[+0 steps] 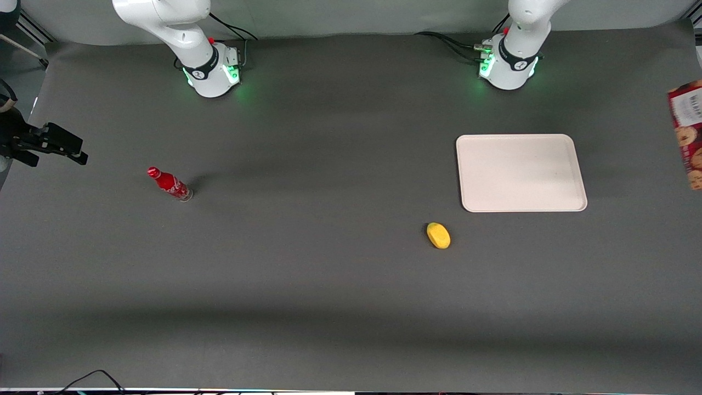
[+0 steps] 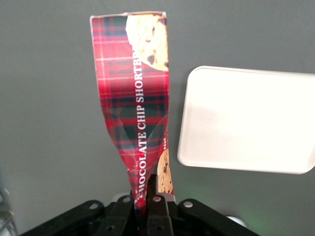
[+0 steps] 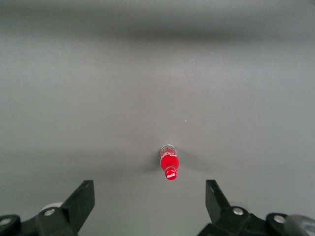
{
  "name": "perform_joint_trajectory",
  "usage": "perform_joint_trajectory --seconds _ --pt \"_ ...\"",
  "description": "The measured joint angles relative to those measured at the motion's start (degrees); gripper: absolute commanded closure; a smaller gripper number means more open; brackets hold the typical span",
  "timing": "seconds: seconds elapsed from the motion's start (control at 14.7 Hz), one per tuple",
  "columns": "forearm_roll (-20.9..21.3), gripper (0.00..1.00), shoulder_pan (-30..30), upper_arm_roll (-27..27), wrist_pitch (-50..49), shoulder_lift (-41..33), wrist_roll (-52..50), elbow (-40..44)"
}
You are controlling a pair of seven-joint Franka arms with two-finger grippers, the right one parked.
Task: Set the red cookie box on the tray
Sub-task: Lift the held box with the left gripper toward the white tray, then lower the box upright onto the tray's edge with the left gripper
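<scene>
The red cookie box [image 2: 133, 88], a tartan carton with cookie pictures, hangs in the air, pinched at one end so that its wall is squeezed in. My left gripper [image 2: 144, 195] is shut on that end. In the front view the red cookie box [image 1: 688, 131] shows only at the picture's edge, at the working arm's end of the table, and the gripper itself is out of that view. The tray [image 1: 521, 173] lies flat and bare on the dark table. In the wrist view the tray [image 2: 246, 120] lies below and beside the held box, not under it.
A yellow oval fruit [image 1: 438, 235] lies on the table a little nearer the front camera than the tray. A red bottle [image 1: 170, 185] stands toward the parked arm's end; the red bottle [image 3: 169, 164] also shows in the right wrist view. The working arm's base [image 1: 510, 66] stands at the table's back edge.
</scene>
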Motion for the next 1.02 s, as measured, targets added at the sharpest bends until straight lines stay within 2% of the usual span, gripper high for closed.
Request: perform_joint_trajectory --seconds 0.2,0.34,1.02 --pt "0.0 1.00 -15.2 9.4 0.5 -0.2 -9.7 -2.7" --pt "0.0 1.00 -20.4 12.4 3.6 -0.2 -10.8 -5.4" --pt "0.0 1.00 -23.7 14.3 29.4 -0.2 -4.9 -26.6"
